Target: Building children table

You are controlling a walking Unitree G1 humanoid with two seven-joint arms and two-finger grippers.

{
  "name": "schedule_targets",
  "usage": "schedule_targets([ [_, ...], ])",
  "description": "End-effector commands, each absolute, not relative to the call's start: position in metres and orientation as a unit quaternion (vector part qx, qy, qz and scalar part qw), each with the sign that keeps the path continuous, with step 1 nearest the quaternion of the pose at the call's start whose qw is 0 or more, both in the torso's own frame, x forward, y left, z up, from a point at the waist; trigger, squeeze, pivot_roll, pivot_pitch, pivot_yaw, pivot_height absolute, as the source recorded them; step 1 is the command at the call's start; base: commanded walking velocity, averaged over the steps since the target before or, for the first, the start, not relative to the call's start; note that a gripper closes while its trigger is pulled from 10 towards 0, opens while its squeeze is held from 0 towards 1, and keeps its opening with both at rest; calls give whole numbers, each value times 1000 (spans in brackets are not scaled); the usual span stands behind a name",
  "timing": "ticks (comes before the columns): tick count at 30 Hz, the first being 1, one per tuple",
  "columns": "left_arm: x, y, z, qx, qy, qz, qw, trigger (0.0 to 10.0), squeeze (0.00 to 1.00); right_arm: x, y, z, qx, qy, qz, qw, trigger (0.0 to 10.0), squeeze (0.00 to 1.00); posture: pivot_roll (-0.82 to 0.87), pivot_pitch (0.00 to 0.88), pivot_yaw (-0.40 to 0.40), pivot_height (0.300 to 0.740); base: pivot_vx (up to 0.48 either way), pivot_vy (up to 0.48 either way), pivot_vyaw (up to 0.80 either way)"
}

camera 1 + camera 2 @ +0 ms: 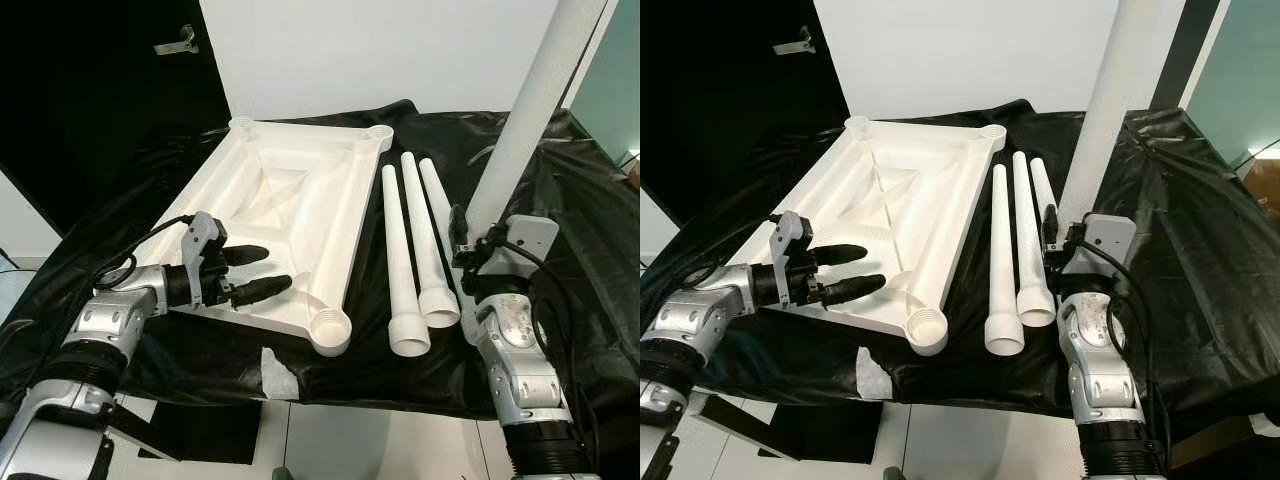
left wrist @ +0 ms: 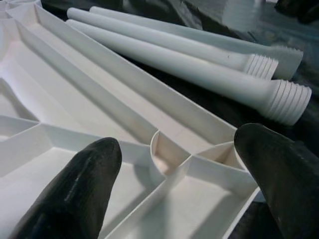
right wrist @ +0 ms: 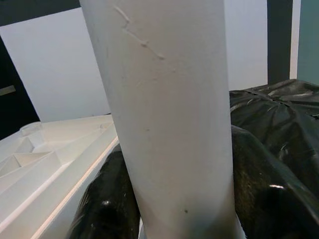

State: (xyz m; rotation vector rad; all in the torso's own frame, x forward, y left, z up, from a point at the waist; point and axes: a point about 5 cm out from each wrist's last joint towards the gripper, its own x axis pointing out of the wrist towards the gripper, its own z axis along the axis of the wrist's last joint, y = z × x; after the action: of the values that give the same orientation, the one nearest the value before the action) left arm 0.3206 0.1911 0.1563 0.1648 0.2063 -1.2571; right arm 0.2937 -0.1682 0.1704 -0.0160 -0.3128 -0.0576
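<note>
The white tabletop (image 1: 290,215) lies upside down on the black-draped worktop (image 1: 580,200), its ribbed underside up and a threaded socket (image 1: 330,330) at the near corner. Three legs (image 1: 405,260) lie just beside it at 3 o'clock. The right pincer (image 1: 470,245) is clamped around a fourth leg (image 1: 530,110), held upright. The left pincer (image 1: 255,272) hovers spread over the tabletop's near edge. The legs look light, stiff and smooth, likely slippery; gripping low near the threads should steady the screwing-in.
</note>
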Motion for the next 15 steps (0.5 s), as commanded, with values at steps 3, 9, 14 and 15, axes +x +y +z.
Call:
schedule_targets([
  [3,294,191,143,94,142,-730,662,10000,569,296,-166,173,-3,-161,-24,987,10000,0,-109,7,59,740,0,0,0],
  [9,288,188,126,136,177,-735,640,10000,455,296,-167,174,-4,-162,-26,986,10000,0,-113,5,59,740,0,0,0],
  [14,288,182,115,159,190,-720,648,10000,325,296,-168,174,-3,-164,-27,986,10000,0,-120,5,60,740,0,0,0],
  [15,288,181,112,170,196,-719,644,10000,325,296,-168,174,-3,-164,-28,986,10000,0,-121,6,61,740,0,0,0],
])
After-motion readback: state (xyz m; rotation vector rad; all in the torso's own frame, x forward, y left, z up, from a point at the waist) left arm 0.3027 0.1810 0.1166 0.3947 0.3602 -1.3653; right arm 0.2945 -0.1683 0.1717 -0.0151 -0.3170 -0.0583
